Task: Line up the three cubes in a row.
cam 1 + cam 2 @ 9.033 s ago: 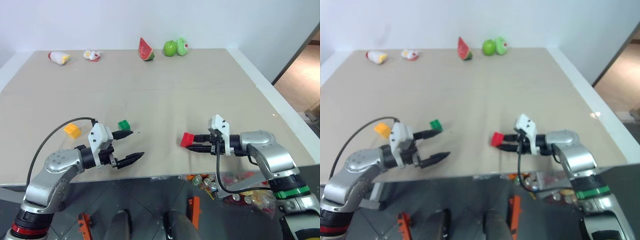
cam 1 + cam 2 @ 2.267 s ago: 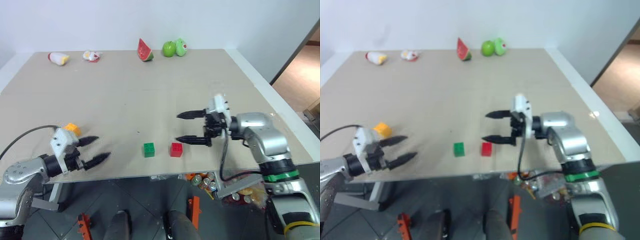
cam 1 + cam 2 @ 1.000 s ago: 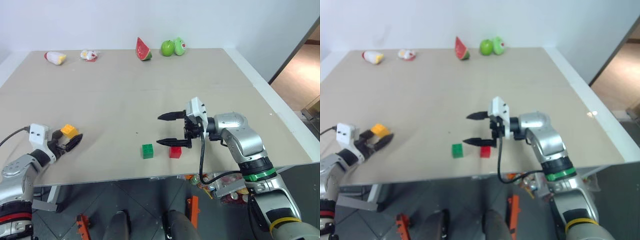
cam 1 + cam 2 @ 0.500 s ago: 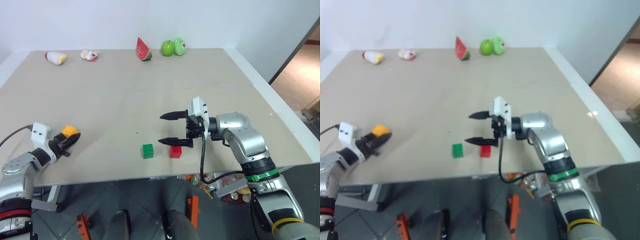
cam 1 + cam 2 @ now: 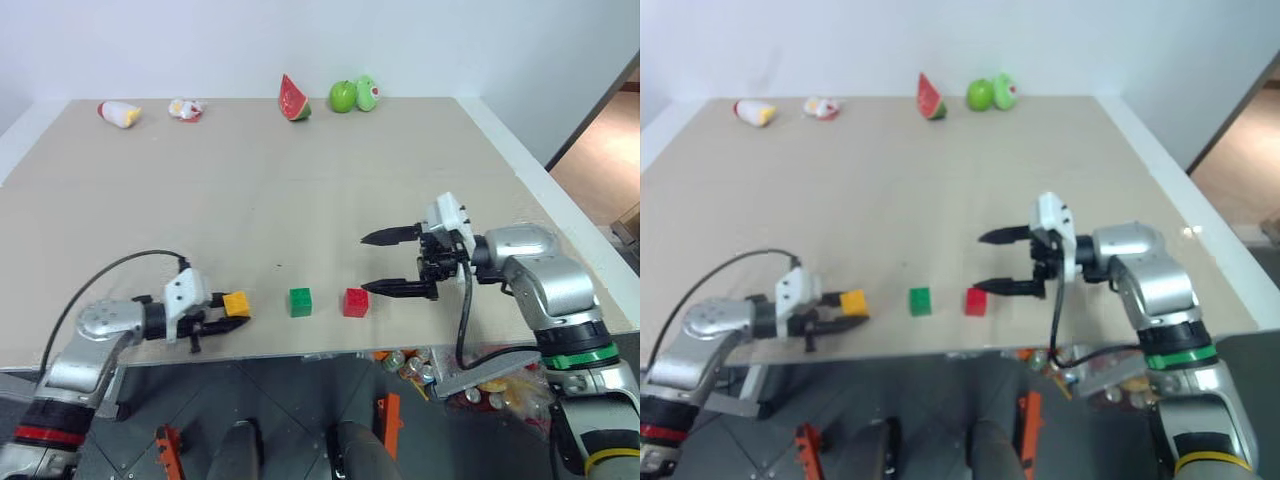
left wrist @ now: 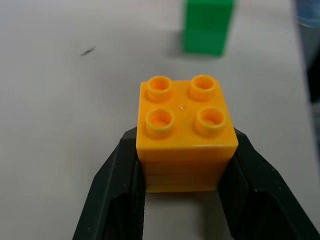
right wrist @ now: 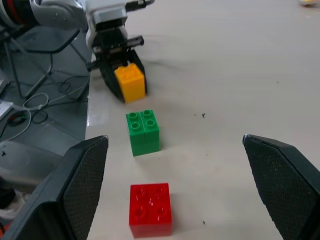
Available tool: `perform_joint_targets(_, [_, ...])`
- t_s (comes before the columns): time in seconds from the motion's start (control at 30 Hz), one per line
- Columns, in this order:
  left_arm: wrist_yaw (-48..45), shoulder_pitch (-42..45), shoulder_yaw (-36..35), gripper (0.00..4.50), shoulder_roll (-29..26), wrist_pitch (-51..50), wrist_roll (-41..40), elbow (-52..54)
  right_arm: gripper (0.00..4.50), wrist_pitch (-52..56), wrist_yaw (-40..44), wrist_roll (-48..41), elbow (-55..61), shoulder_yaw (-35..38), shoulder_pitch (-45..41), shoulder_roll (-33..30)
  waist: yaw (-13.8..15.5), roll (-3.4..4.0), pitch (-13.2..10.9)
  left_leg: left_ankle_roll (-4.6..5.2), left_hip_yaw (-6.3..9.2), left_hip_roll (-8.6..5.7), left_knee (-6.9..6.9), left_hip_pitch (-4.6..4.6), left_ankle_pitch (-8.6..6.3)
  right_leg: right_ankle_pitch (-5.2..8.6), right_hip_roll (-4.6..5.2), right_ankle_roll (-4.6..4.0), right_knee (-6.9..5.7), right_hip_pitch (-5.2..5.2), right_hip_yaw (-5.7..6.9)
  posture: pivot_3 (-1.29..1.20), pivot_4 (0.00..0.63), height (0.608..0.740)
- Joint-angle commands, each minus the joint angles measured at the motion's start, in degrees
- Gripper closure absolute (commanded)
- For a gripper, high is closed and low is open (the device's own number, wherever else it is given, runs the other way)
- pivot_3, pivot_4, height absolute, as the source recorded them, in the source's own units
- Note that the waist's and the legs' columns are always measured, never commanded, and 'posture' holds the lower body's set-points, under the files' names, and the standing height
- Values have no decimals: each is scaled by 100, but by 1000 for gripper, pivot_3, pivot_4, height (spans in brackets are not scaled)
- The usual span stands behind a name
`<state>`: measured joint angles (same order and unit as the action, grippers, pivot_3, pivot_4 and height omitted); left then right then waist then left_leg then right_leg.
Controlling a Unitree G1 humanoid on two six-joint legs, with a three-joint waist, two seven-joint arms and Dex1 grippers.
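Note:
Near the table's front edge a yellow-orange cube, a green cube and a red cube stand roughly side by side. My left gripper is shut on the yellow-orange cube, one black finger on each side, low at the table surface and left of the green cube. My right gripper is open, just right of the red cube and apart from it. In the right wrist view the red cube, green cube and yellow-orange cube run in a slightly slanted line.
At the table's far edge lie a watermelon slice, a green apple, another green toy fruit, and two small toys. The cubes sit close to the table's front edge.
My left gripper shut on the yellow-orange cube and carried it right, up beside the green cube. My right gripper, now open, drew back right from the red cube.

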<state>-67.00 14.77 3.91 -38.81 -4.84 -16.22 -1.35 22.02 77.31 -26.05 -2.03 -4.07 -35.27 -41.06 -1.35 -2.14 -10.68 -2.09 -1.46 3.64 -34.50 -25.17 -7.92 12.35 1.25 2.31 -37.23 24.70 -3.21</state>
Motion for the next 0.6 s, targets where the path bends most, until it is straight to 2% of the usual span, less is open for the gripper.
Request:
perform_joint_targets(0.03, [-239, 309, 179, 3150, 48, 231, 77, -173, 0, 119, -85, -163, 413, 238, 136, -117, -11, 0, 0, 0, 0, 0, 0, 1, 0, 0, -2, 0, -1, -1, -1, 0, 150, 740])
perform_joint_targets(0.3, [-620, 685, 299, 3150, 50, 509, 127, -849, 0, 323, -413, -228, 825, 405, 462, -181, -10, 1, 0, 1, -3, 0, -3, -14, 0, -3, -7, 9, -2, 16, -12, 0, 150, 740])
perform_joint_targets(0.6, [-796, 537, 83, 3150, -155, 344, -94, -763, 0, 300, -515, -194, 793, 370, 456, -165, -12, 0, 0, 2, -5, 1, -6, -14, 0, -4, -9, 10, -4, 18, -16, 0, 150, 740])
